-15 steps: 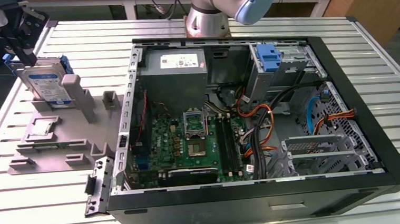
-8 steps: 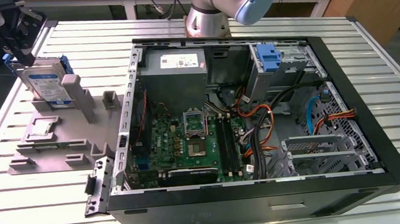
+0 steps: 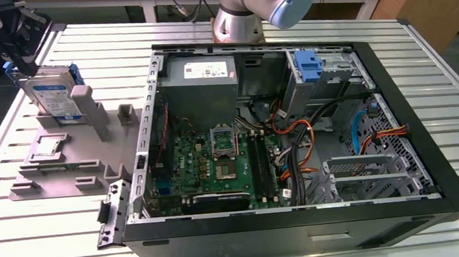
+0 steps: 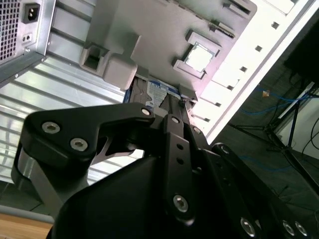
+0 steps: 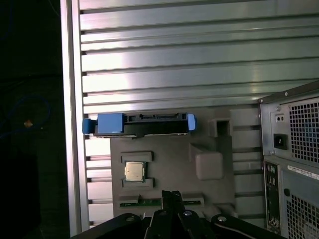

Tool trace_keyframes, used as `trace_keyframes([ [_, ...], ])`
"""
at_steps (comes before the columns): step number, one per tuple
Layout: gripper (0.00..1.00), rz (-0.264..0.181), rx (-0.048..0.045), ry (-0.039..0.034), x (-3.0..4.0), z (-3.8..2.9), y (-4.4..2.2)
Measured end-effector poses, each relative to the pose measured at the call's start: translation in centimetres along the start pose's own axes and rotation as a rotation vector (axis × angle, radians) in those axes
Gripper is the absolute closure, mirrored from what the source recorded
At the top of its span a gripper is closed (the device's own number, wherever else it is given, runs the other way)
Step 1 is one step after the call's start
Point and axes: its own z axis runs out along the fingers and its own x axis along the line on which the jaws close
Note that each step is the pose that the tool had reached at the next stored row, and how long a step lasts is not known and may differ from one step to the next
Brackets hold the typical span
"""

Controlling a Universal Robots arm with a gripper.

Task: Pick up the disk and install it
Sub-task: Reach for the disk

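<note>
Disk [image 3: 52, 95] stands on edge in grey fixture [image 3: 83, 175] beside open computer case [image 3: 301, 226] containing motherboard [image 3: 216, 166]; gripper [image 5: 172, 196] closed, holding nothing

Overhead light is glaring off the surface [image 5: 174, 69] in the first wrist view and bleaching its edge white in the second wrist view. In the exterior view, shadow is filling the case [image 3: 301, 232] while even light is falling on the disk [image 3: 53, 95].
</note>
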Motion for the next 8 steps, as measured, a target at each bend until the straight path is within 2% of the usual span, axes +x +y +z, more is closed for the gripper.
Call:
trace_keyframes([
  [8,0.90,0.000,-0.0001,0.0001,-0.13,0.00,0.01],
])
